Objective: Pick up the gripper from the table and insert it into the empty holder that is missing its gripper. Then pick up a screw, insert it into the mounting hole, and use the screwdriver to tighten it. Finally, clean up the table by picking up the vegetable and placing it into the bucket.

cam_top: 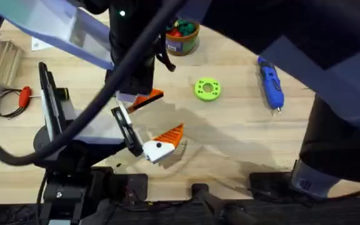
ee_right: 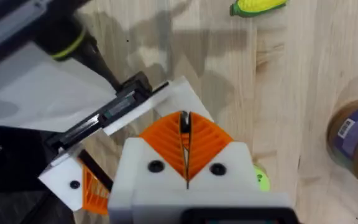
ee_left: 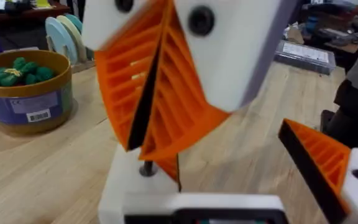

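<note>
My right gripper (cam_top: 146, 99) (ee_right: 185, 146) reaches across the table and its orange ribbed pads (ee_left: 179, 93) are shut on a small dark screw at their tips. It holds the screw at the mounting hole of the white holder (ee_left: 120, 186) on my left arm. My left gripper (cam_top: 165, 142) is raised above the table, open, with an orange finger (ee_left: 319, 162) on each mount. The blue screwdriver (cam_top: 270, 81) lies at the far right. The yellow vegetable (ee_right: 257, 6) lies on the wood. The bucket (cam_top: 183, 34) (ee_left: 23, 90) stands at the back.
A flat green disc with holes (cam_top: 207, 88) lies mid-table. A red-handled screwdriver (cam_top: 24, 95) and a wire coil sit at the far left. Green toy vegetables fill the bucket. My right arm hangs large and dark across the overhead view.
</note>
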